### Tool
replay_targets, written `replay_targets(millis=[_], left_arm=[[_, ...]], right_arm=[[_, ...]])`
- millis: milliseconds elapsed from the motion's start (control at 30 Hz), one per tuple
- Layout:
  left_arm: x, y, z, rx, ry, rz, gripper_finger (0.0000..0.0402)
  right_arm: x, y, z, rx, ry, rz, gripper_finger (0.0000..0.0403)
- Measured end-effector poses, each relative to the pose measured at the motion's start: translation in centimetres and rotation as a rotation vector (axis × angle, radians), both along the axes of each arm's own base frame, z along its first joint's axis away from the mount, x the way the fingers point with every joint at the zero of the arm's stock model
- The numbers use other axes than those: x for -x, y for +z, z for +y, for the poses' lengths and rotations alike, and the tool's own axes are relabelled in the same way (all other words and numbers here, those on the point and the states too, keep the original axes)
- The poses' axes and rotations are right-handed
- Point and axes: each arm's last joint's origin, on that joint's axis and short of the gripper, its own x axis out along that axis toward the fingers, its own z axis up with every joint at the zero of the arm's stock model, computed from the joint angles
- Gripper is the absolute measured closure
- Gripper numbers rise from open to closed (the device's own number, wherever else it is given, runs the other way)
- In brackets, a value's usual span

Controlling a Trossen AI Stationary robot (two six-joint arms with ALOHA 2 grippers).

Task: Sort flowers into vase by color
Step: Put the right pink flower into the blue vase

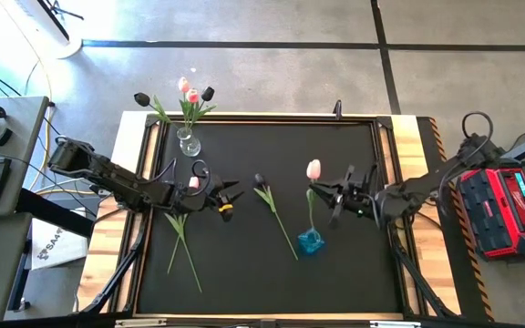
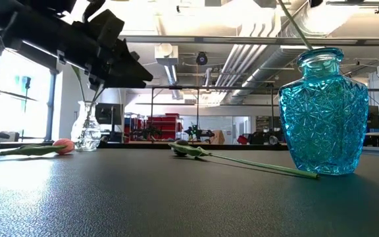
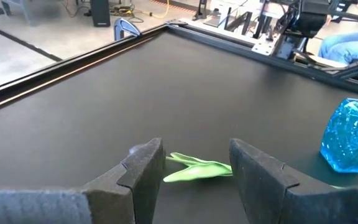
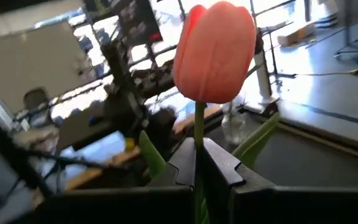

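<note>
Two robot arms sorted tulips beside a blue vase (image 1: 310, 242).
The right gripper (image 1: 337, 201) clamped a pink tulip (image 1: 313, 169) above that vase; the left gripper (image 1: 231, 199), fingers apart, hovered well away.

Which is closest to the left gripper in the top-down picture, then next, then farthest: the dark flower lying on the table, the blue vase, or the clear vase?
From the left gripper:
1. Dark flower, just beside it, mid-table.
2. Clear vase, at the far edge.
3. Blue vase, toward the right arm's side.
</note>
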Motion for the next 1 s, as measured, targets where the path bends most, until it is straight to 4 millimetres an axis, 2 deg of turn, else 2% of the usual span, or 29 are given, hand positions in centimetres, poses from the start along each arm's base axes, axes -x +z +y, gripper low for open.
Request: replay_targets(millis=[100,200,467,600,767,900,1000], left_arm=[[0.0,0.0,0.2,0.001,0.006,0.001,0.0227],[0.0,0.0,0.3,0.002,0.008,0.001,0.0227],[0.0,0.0,0.2,0.005,-0.001,0.004,0.0227],[-0.1,-0.3,0.2,0.014,-0.031,0.020,0.0227],[-0.3,-0.2,0.5,0.015,-0.050,0.015,0.0227],[-0.9,0.4,1.1,0.074,-0.008,-0.071,0.0227],[-1.7,0.0,1.4,0.106,0.009,-0.059,0.0227]], right_arm=[[0.1,-0.9,0.3,0.007,0.048,0.019,0.0393],[0.3,-1.2,0.7,-0.029,0.068,0.021,0.0367],[0.8,-1.1,1.7,-0.069,0.111,-0.002,0.0250],[1.1,0.3,2.4,0.006,0.167,-0.073,0.0210],[2.1,2.8,3.7,0.108,0.278,-0.180,0.0191],[2.7,3.0,4.1,0.071,0.185,-0.169,0.0190],[2.9,2.8,4.2,0.076,0.132,-0.137,0.0190]])
